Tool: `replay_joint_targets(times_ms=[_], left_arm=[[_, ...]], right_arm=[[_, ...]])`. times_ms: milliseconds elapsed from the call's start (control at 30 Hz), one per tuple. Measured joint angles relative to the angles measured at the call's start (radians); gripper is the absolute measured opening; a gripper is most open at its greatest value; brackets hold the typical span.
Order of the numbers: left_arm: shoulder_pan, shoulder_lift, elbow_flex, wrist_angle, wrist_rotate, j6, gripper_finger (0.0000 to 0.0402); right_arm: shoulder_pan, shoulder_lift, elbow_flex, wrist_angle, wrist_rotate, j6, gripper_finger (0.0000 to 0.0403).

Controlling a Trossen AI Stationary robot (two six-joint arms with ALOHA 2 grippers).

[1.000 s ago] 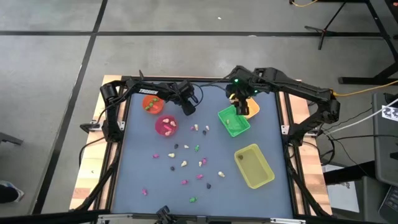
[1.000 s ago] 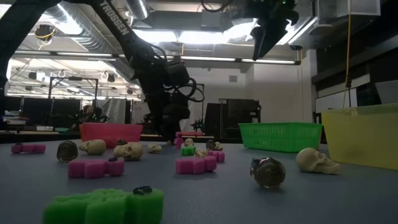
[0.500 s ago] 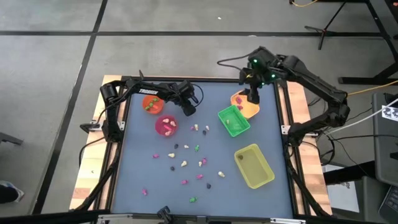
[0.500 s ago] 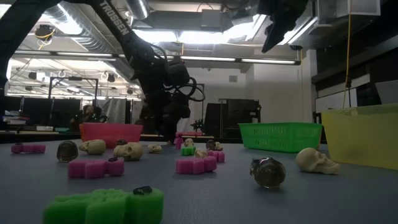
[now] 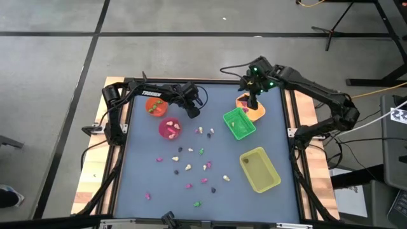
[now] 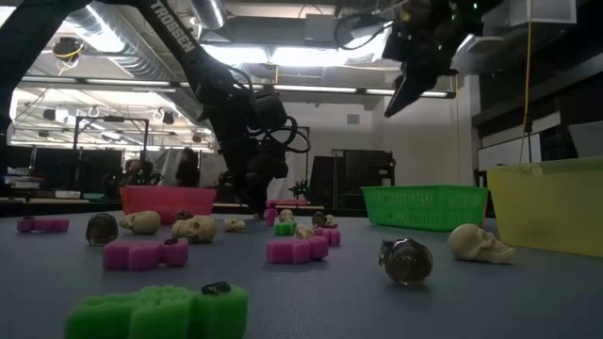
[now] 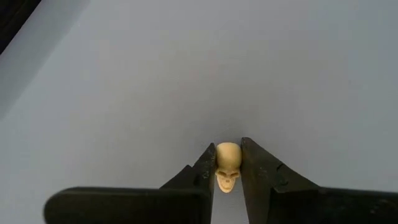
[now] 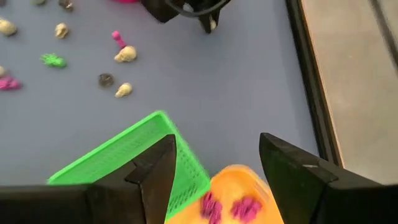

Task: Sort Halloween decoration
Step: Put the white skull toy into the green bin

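From overhead I can barely sort the trinkets [image 5: 191,167] by shape — they are specks scattered over the middle and near part of the blue table [image 5: 140,178]. What lies inside the pink cup [image 5: 170,128] and the orange cup [image 5: 155,105] is too small for me to name, and the yellow tray [image 5: 260,169] holds a small dark piece near its far left corner.

My left gripper [image 5: 193,112] sits low at the far left, just beside the pink cup. Its wrist camera settles the question the high view cannot: a cream skull [image 7: 227,166] is pinched between the two fingers, touching both, face toward the lens.

My right gripper [image 5: 252,102] hangs high over the far right corner, above the orange tray [image 5: 257,112] (partly hidden under the arm). Its fingers [image 8: 155,168] are spread apart with nothing between them; below the gap I see the green tray [image 8: 124,158] edge and pink pieces [image 8: 239,207] lying in the orange tray, cut off by the frame.

In the low view pink blocks [image 6: 297,249], skulls [image 6: 479,243] and a green block [image 6: 160,311] lie nearest me.
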Motion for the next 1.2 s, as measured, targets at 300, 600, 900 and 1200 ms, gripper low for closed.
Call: replay_joint_targets(times_ms=[300,600,900,1200], left_arm=[[-0.005,-0.054,-0.006,-0.017,-0.004,-0.014,0.0033],[-0.022,-0.129,-0.004,0.034,0.135,-0.121,0.0033],[-0.133,-0.132,-0.002,0.287,0.206,-0.186,0.0034],[-0.287,-0.128,-0.001,0.591,0.075,-0.183,0.0034]], right_arm=[[0.001,0.001,-0.201,0.311,0.045,0.029,0.0230],[0.002,0.001,-0.261,0.383,0.133,0.030,0.0230],[0.002,0.001,-0.262,0.388,0.141,0.031,0.0230],[0.002,0.001,-0.262,0.401,0.141,0.031,0.0230]])
